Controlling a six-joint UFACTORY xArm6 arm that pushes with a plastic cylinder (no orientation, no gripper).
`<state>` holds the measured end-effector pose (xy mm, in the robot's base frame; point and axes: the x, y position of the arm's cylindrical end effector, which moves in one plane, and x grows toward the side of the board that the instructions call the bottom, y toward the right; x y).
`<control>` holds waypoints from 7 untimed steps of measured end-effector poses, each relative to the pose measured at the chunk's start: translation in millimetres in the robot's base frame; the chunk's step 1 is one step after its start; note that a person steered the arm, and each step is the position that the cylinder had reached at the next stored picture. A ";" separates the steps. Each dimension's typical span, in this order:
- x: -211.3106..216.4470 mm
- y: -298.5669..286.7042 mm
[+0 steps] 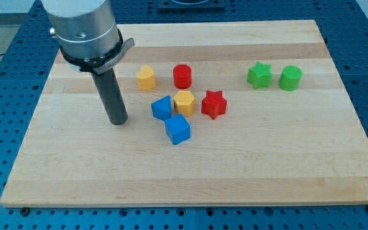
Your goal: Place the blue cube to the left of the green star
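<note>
The blue cube (pixel 177 130) sits just below the middle of the frame, on the wooden board (pixel 286 166), at the lower edge of a cluster with a second blue block (pixel 161 108), a yellow hexagonal block (pixel 184 101) and a red star (pixel 213 104); a yellow block (pixel 146 77) and red cylinder (pixel 182 76) lie above. The green star (pixel 259 75) stands well apart in the upper right, a green cylinder (pixel 291 78) just beside it. By my reading the task is barely begun: the cube must travel up and rightward. My tip (pixel 117 121) rests left of the cluster, touching nothing; being a plain rod, it has nothing to spread or pinch.
</note>
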<state>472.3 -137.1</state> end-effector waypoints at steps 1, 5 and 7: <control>15.2 2.5; 43.8 124.1; 3.6 138.8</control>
<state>476.0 1.6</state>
